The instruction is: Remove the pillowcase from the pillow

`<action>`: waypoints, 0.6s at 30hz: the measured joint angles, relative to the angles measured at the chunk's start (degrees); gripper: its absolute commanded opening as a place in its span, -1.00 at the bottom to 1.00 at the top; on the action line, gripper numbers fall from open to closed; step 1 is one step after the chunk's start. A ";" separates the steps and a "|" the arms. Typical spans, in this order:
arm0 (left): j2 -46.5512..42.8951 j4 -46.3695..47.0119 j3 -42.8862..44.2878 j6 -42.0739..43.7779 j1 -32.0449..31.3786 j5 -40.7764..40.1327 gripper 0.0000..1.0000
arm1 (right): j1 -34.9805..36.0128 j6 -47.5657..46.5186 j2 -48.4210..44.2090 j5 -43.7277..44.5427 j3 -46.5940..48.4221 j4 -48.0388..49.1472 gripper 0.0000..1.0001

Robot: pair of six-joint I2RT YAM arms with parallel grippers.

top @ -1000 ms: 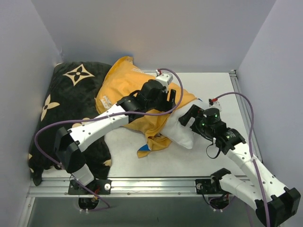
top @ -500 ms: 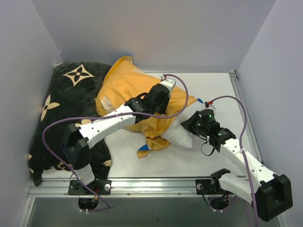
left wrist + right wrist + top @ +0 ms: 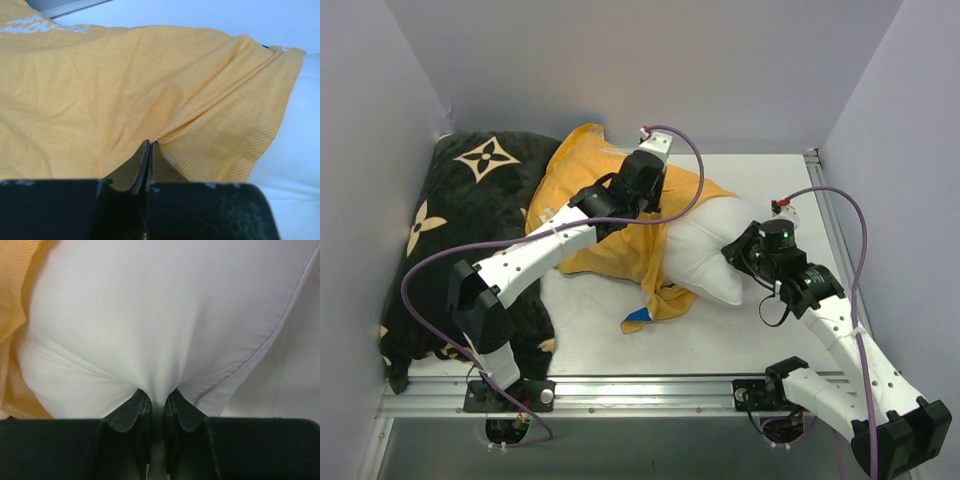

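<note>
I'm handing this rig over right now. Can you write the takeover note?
Left gripper: shut on the pillowcase, pinching its orange-yellow fabric.
Right gripper: shut on the pillow, pinching its bare white end.
Position: both lie mid-table, with the pillow sticking out of the pillowcase's right side.
Done: both grips set, pillow partly out.
Left: pull the two apart until the pillow is fully free.

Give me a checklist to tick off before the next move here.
1. Grip of left fingers on pillowcase: ok, shut on a fold.
2. Grip of right fingers on pillow: ok, shut on it.
3. The pillow end near the right arm is out of the pillowcase: ok.
4. The pillow is fully out: not ok, its other end is inside.
5. The left fingers pinch fabric only: cannot tell.
</note>
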 measured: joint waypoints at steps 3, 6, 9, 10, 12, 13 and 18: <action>0.17 -0.17 0.00 -0.74 2.21 -0.04 -1.00 | -1.44 -0.87 -0.11 -0.63 0.20 -2.14 -1.00; 0.79 -0.24 0.00 -2.40 6.32 -0.07 -1.00 | -5.95 -1.70 -0.55 -2.80 1.88 -4.00 -1.00; 1.18 -0.48 -1.03 -5.01 10.84 0.07 -1.00 | -12.26 -2.82 -0.63 -6.78 6.14 -5.62 -1.00; 1.18 -0.50 -1.55 -6.01 12.24 0.24 -1.00 | -14.49 -3.06 -0.66 -8.52 7.41 -5.79 -1.00; 1.16 -0.37 -2.75 -8.11 14.95 1.16 -1.00 | -20.33 -3.17 -0.74 -13.68 9.09 -5.79 -1.00; 1.11 -0.35 -3.52 -9.33 16.28 2.12 -1.00 | -23.17 -3.13 -0.79 -15.72 9.44 -5.81 -1.00; 0.98 0.22 -7.74 -14.16 20.50 8.20 -1.00 | -27.87 -2.82 -0.63 -22.23 9.20 -7.30 -1.00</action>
